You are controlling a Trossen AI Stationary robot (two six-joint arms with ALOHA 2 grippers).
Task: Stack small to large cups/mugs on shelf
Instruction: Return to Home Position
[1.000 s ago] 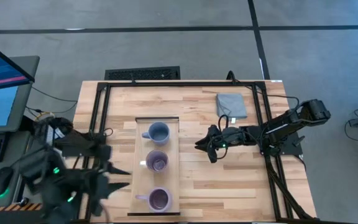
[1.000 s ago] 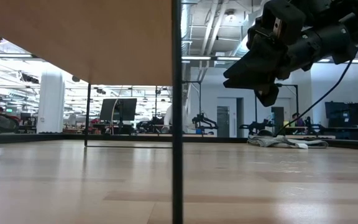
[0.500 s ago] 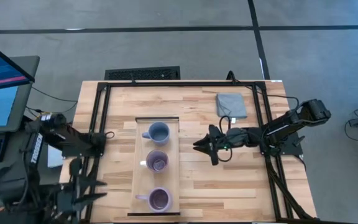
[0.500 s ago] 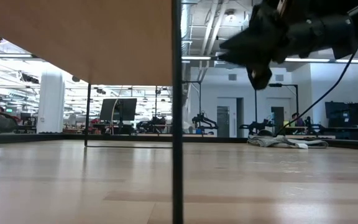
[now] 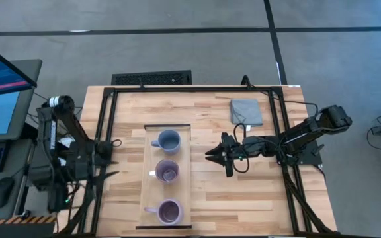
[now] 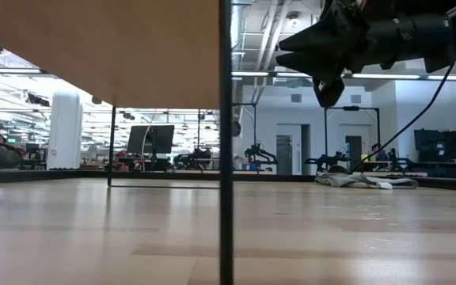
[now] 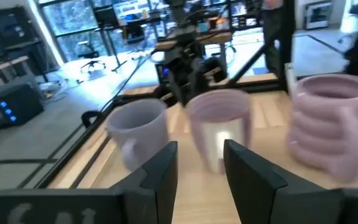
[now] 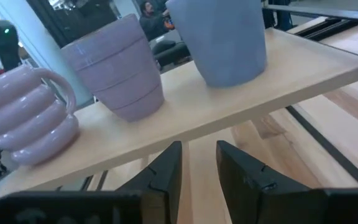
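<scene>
Spanning the high view, the striped counter (image 5: 204, 198) carries the pale shelf (image 5: 184, 158) near its middle. Three mugs stand upright on the shelf in a row, apart: blue-grey mug (image 5: 169, 140) at the end nearer the grey cloth (image 5: 246, 111), banded purple mug (image 5: 167, 170) in the middle, ribbed lavender mug (image 5: 169, 211) at the opposite end. Right hand (image 8: 197, 149) hovers over the counter beside the shelf, fingers slightly parted, empty. Left hand (image 7: 199, 146) sits by the counter's left edge, fingers parted, empty, facing the mugs.
</scene>
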